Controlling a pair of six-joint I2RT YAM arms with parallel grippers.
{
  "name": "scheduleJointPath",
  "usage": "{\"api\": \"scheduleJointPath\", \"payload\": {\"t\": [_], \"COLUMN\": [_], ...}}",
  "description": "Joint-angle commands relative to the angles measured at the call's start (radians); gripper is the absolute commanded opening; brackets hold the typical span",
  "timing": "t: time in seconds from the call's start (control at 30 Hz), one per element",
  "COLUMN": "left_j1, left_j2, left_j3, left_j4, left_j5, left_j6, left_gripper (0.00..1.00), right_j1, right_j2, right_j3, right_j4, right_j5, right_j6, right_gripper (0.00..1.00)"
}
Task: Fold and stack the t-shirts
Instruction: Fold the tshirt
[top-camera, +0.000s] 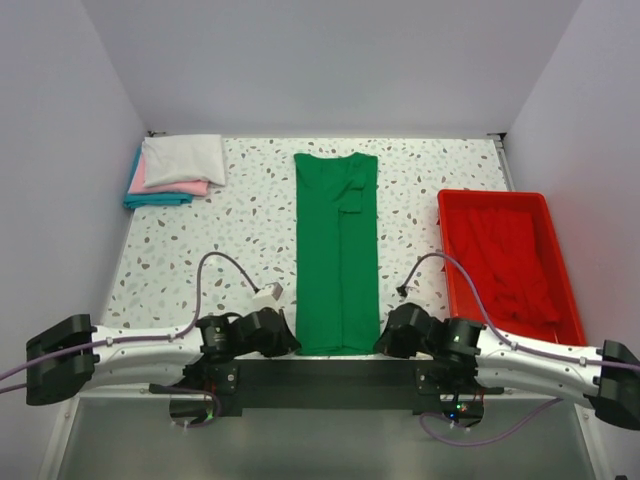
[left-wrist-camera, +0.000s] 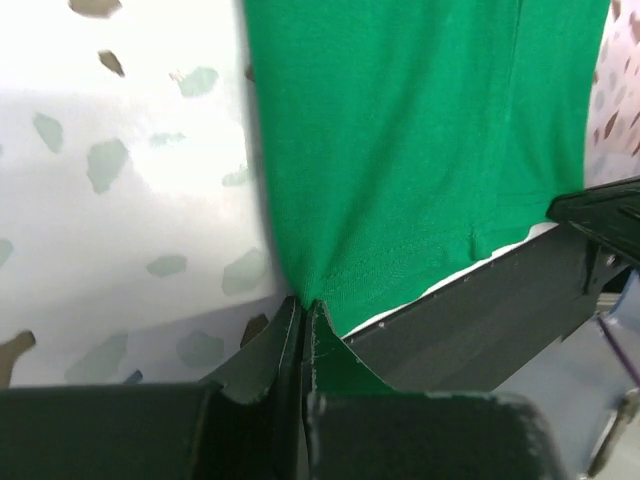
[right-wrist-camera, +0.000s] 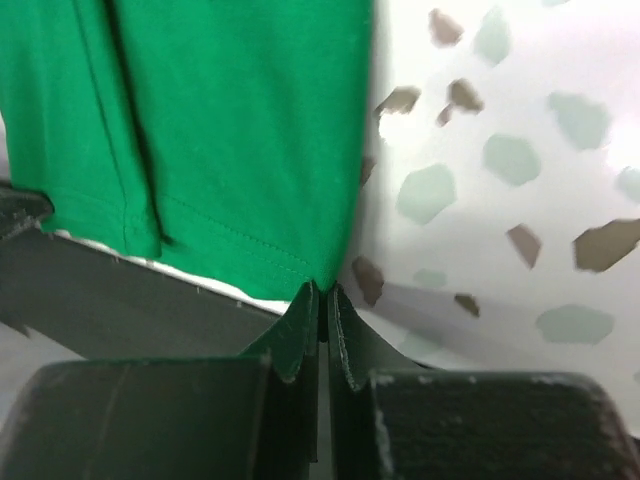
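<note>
My left gripper (left-wrist-camera: 305, 308) and right gripper (right-wrist-camera: 322, 292) are both pinched tight on the near hem corners of the green t-shirt (top-camera: 338, 255), a soft knit folded into a long narrow strip on the speckled table (top-camera: 240, 220). Beyond, I see the rigid red tray (top-camera: 495, 196) at right holding something crumpled and red. The folded stack (top-camera: 178, 168), white over pink over teal, sits far left.

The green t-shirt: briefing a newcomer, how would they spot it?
On the speckled table, look mid-table, between the folded stack at far left and the red tray at right. The green t-shirt is the only green cloth, laid out long, not stacked.
</note>
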Motion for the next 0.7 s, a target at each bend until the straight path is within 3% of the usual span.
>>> {"api": "scheduleJointPath", "payload": {"t": [0.0,0.13,0.27,0.37,0.47,0.57,0.67], "left_j1": [-0.086,-0.185,-0.183,-0.108,0.034,0.171,0.231], "left_j2": [0.01,0.019,0.007,0.01,0.036,0.115,0.178], "left_j3": [0.04,0.101,0.176,0.26,0.328,0.4,0.466], "left_j4": [-0.13,-0.19,-0.247,-0.258,-0.213,-0.166,-0.12], "left_j5": [-0.058,-0.139,-0.216,-0.232,-0.176,-0.141,-0.12], "left_j6": [0.004,-0.051,-0.019,0.082,0.201,0.291,0.334], "left_gripper": [0.0,0.0,0.0,0.0,0.0,0.0,0.0], "right_j1": [0.104,0.271,0.274,0.268,0.195,0.023,-0.135], "right_j2": [-0.011,0.045,0.07,0.084,0.136,0.205,0.312], "right_j3": [0.05,0.08,0.186,0.294,0.384,0.412,0.446], "right_j4": [-0.065,-0.091,-0.163,-0.229,-0.24,-0.124,-0.025], "right_j5": [0.102,0.188,0.256,0.36,0.373,0.259,0.192], "right_j6": [0.01,0.073,0.021,-0.033,-0.128,-0.268,-0.377], "right_gripper": [0.0,0.0,0.0,0.0,0.0,0.0,0.0]}}
